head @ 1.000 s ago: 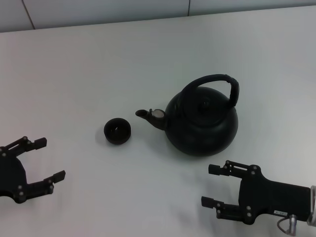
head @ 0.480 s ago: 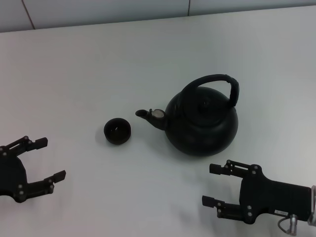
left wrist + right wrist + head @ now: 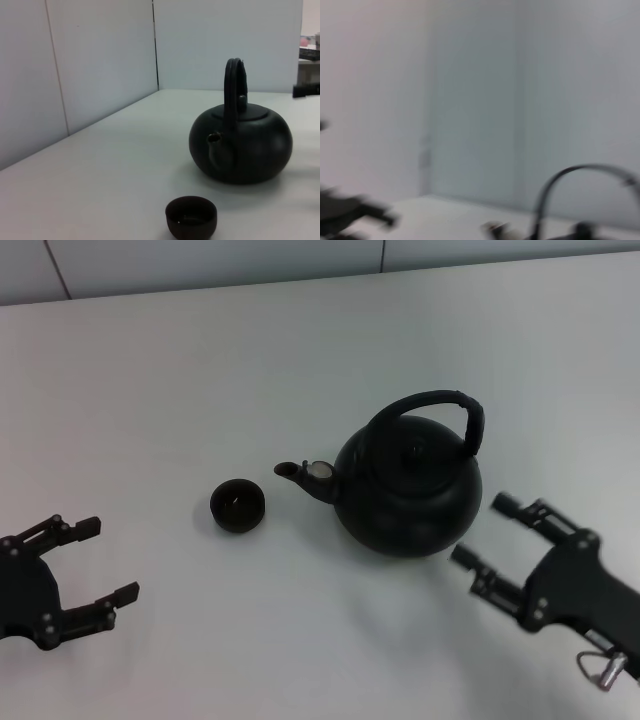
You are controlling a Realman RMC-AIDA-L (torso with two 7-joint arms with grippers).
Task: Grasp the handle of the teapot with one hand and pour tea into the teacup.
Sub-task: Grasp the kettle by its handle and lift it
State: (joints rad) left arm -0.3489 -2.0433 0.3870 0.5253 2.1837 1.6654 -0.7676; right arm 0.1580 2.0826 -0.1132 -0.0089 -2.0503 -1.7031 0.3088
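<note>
White table, pale wall panels behind. Teapot sits upright mid-table, spout pointing toward the robot's left, lid knob on top, nothing touching it. Handle arches over the lid, joined at both sides of the body, free of any grip. Teacup stands near the spout tip, apart from the pot, on the robot's left of it. Right gripper is just beside the teapot's lower right side, fingers spread, angled toward the pot, holding nothing. Left gripper sits low near the table's left edge, fingers apart, well away from cup and pot.
</note>
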